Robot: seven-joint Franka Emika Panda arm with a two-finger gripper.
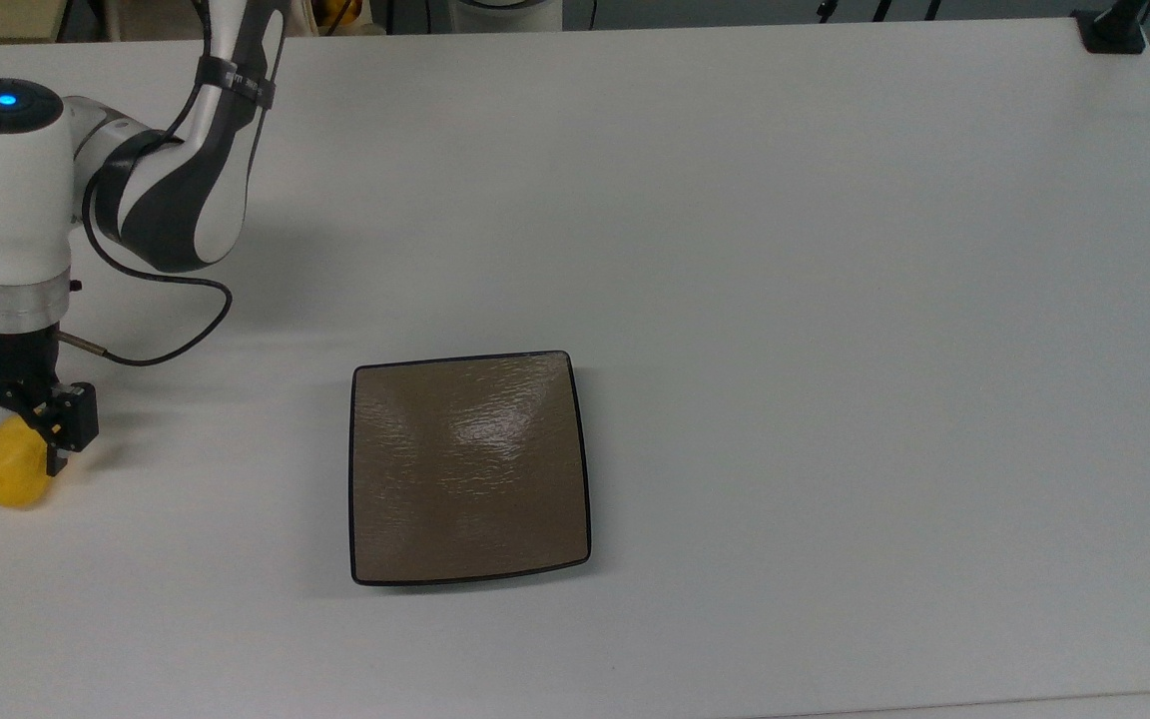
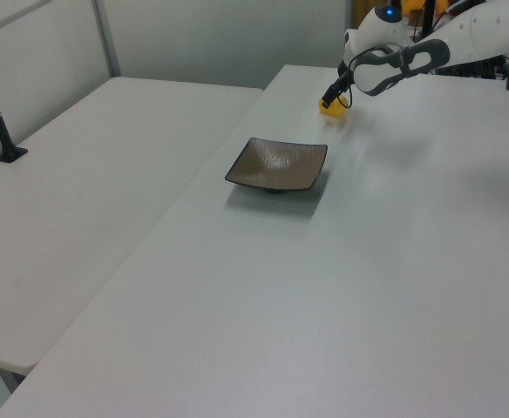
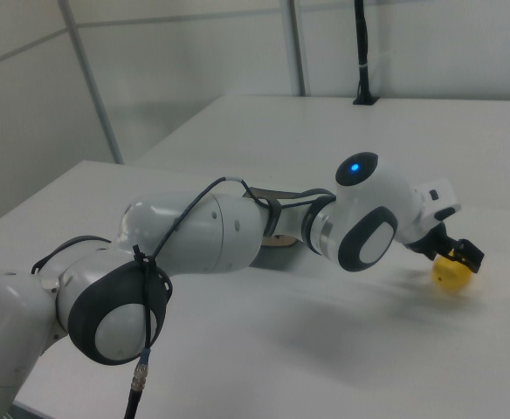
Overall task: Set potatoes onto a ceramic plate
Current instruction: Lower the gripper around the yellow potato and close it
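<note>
The yellow potato (image 1: 8, 477) lies on the white table near the top view's left edge, well left of the square brown ceramic plate (image 1: 470, 464), which holds nothing. My gripper (image 1: 4, 445) hangs low over the potato, open, with one black finger on each side of its upper end. In the left view the potato (image 2: 331, 107) sits beyond the plate (image 2: 277, 164), partly covered by the gripper (image 2: 329, 98). From the right view the potato (image 3: 451, 276) shows just under the gripper (image 3: 458, 256).
The arm's black cable (image 1: 166, 340) loops over the table beside the wrist. A black clamp post (image 1: 1114, 30) stands at the table's far right corner in the top view. A second white table (image 2: 80, 192) adjoins on the left view's left.
</note>
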